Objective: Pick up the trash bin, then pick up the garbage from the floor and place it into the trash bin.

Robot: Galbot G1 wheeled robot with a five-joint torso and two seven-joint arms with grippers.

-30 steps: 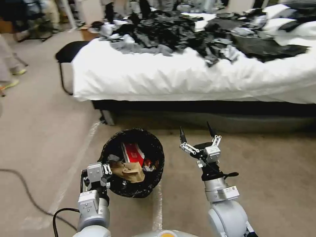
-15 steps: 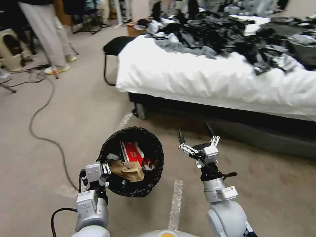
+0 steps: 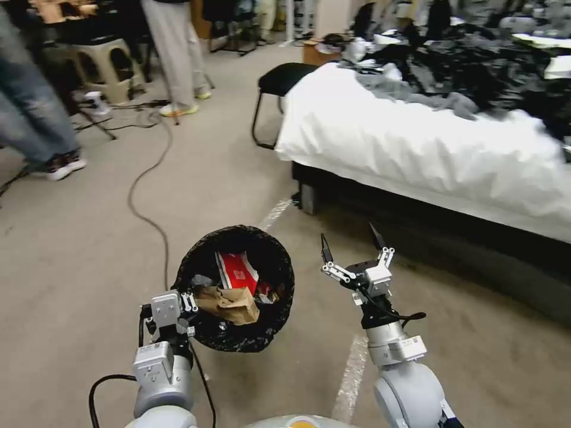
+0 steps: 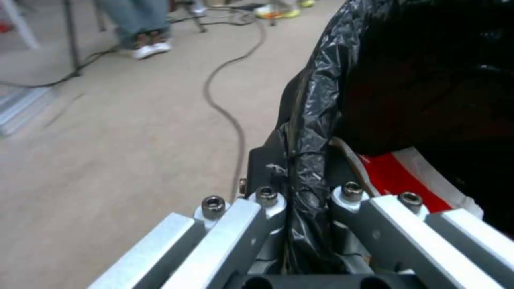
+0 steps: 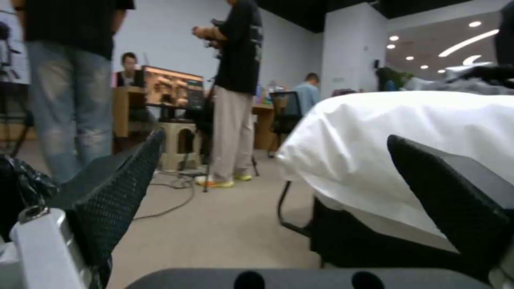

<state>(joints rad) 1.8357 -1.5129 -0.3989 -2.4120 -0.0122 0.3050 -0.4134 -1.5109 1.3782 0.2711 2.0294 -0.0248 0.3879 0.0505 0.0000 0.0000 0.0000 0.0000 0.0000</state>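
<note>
The trash bin (image 3: 238, 288), lined with a crinkly black bag, hangs above the floor in front of me. My left gripper (image 3: 189, 309) is shut on its left rim; in the left wrist view the fingers (image 4: 268, 200) pinch the bag-covered rim (image 4: 308, 160). Inside the bin lie garbage pieces: a red-and-white carton (image 3: 237, 271) and crumpled brown paper (image 3: 229, 302). The carton's red side (image 4: 401, 176) also shows in the left wrist view. My right gripper (image 3: 351, 238) is open and holds nothing, raised just right of the bin. Its two black fingers (image 5: 123, 192) stand wide apart.
A bed with a white cover (image 3: 428, 154) and a dark clothing heap (image 3: 476, 77) stands ahead on the right. A black chair (image 3: 279, 83) is at its corner. A cable (image 3: 140, 190) runs over the carpet on the left. People stand at the far left.
The whole head view has swung: the bed has slid to the right and more floor, cable and people show on the left. Both arms and the bin keep their places relative to me.
</note>
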